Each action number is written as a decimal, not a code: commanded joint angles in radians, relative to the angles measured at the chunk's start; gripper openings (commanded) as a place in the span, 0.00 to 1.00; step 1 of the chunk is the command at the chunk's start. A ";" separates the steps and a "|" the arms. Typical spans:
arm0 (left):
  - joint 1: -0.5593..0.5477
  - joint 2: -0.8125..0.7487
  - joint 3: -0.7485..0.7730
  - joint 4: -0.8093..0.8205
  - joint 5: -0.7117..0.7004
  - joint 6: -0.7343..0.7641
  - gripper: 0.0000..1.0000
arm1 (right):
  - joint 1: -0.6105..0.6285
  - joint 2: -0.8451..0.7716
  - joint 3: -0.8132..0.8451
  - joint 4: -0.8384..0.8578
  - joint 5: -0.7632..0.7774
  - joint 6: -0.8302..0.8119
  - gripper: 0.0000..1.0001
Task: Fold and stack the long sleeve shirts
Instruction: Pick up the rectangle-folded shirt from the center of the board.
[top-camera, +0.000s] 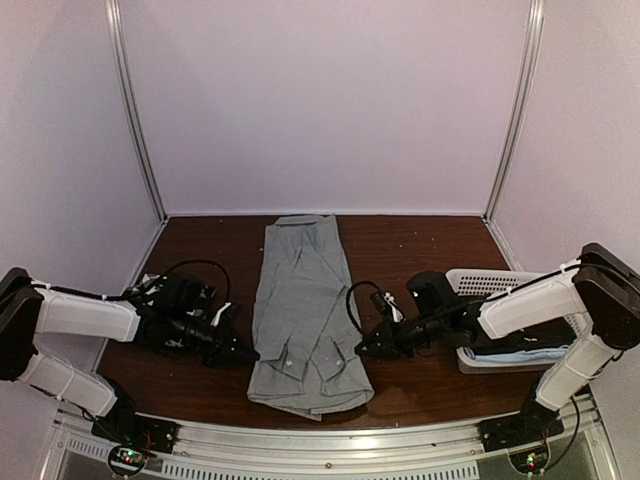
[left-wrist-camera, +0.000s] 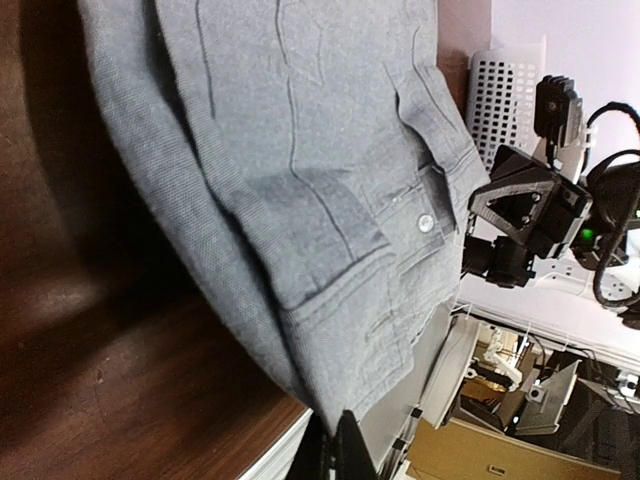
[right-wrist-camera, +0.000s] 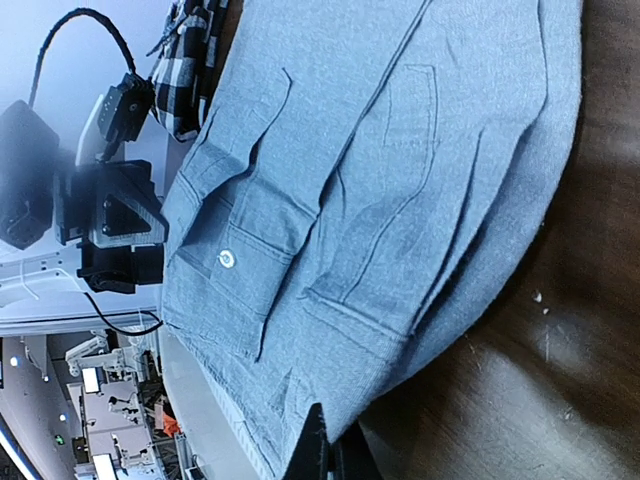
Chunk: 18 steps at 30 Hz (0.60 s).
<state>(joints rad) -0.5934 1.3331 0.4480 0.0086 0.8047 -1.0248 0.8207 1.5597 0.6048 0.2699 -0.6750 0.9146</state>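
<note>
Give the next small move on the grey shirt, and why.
Probably lift both grippers slightly, together. The left gripper and right gripper are shut on opposite side edges of the grey shirt near its near end, and that end is already off the table while the rest lies as a long strip; an even lift starts folding it toward the far end.

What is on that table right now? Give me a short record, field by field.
grey shirt: folded into a long strip down the middle of the table
checked shirt: folded, under the left arm
left gripper: shut on the grey shirt's left edge, near end
right gripper: shut on its right edge, opposite
basket: white, on the right side of the table
</note>
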 joint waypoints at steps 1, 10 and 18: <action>0.065 -0.033 0.007 0.100 0.067 -0.082 0.00 | -0.049 -0.002 0.048 0.047 -0.051 0.019 0.00; 0.224 0.020 0.046 0.196 0.122 -0.166 0.00 | -0.145 0.122 0.159 0.166 -0.106 0.086 0.00; 0.293 0.227 0.172 0.282 0.120 -0.158 0.00 | -0.212 0.296 0.327 0.172 -0.079 0.084 0.00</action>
<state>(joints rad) -0.3374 1.4765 0.5640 0.1810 0.9073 -1.1767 0.6472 1.7908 0.8764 0.3988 -0.7708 0.9939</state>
